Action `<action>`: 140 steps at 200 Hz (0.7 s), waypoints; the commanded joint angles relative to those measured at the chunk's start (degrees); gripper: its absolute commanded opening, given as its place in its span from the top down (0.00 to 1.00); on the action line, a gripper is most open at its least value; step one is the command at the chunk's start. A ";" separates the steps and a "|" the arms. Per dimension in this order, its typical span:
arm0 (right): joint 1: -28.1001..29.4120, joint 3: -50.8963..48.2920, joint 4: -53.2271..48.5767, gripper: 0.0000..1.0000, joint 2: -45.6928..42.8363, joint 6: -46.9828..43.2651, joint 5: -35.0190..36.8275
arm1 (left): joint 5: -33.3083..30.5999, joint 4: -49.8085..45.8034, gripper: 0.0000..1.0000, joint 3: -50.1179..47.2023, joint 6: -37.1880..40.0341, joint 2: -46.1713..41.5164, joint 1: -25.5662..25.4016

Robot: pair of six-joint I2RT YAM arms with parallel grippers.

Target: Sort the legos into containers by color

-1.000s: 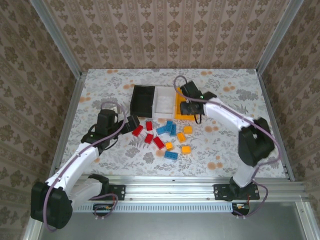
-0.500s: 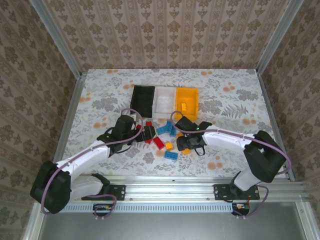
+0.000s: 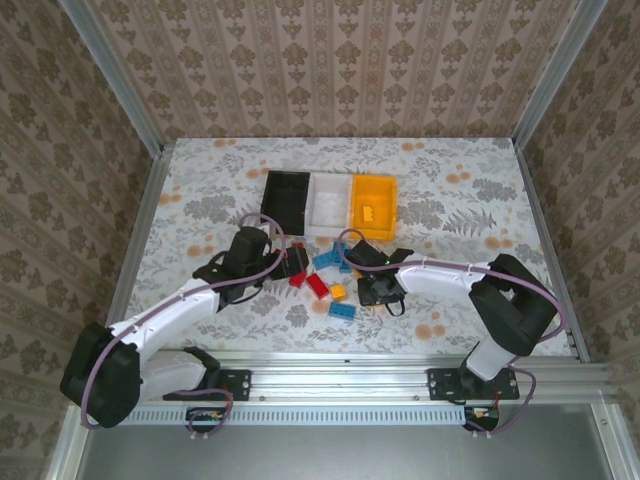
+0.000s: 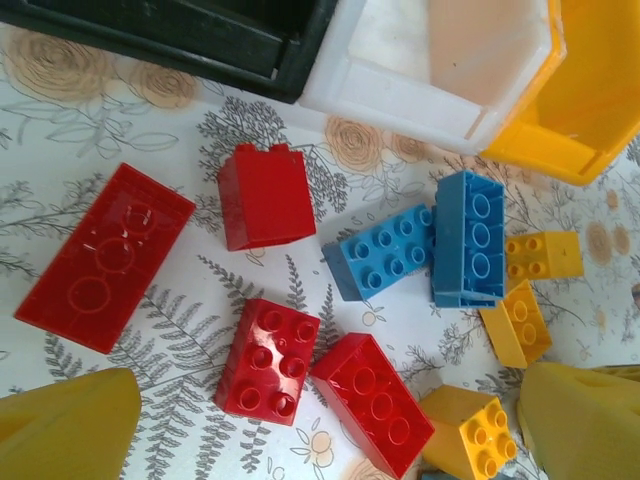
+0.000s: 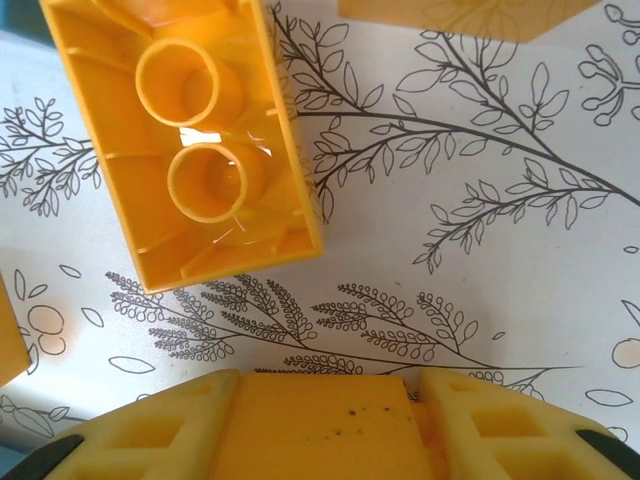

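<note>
**Work Cell Surroundings**

Check the bench [image 3: 230,160] first. It carries a pale covering printed with grey fern sprays and orange blossoms. In the left wrist view [image 4: 160,400] and the right wrist view [image 5: 480,280] you see the same print close up.

Note the patterned wallpaper that encloses the cell on three sides: the back wall [image 3: 340,70], the left wall [image 3: 60,200] and the right wall [image 3: 600,200]. All three show a brown damask motif.

Locate the two aluminium posts, one at the back left corner [image 3: 112,75] and one at the back right corner [image 3: 562,70]. Both lean outward toward the top of the view.

Locate the aluminium rail [image 3: 340,375] along the near edge of the bench. A plain grey surface [image 3: 340,450] lies in front of it.
</note>
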 commanded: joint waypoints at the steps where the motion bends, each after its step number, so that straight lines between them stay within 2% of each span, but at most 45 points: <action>1: 0.31 -0.50 -0.25 0.67 -4.25 -0.21 3.92 | -3.81 -4.35 0.00 2.45 1.94 -1.26 -0.08; 30: -0.98 3.11 -2.82 0.68 -7.09 -3.50 7.23 | -4.44 -5.23 0.00 2.51 2.40 -1.70 0.98; 63: -8.71 12.02 -1.69 0.68 -5.13 -10.23 7.49 | -6.20 -7.72 0.01 3.27 4.77 -1.63 2.66; 87: -14.02 23.01 -1.83 0.68 3.49 -14.93 5.82 | -6.29 -10.90 0.05 5.02 5.92 -0.14 5.51; 117: -16.68 37.93 -4.78 0.66 17.18 -19.23 5.06 | -5.55 -12.18 0.06 5.91 6.86 1.32 7.13; 140: -18.28 45.47 -6.25 0.64 24.56 -19.86 5.63 | -4.94 -12.66 0.07 5.50 6.65 1.71 7.69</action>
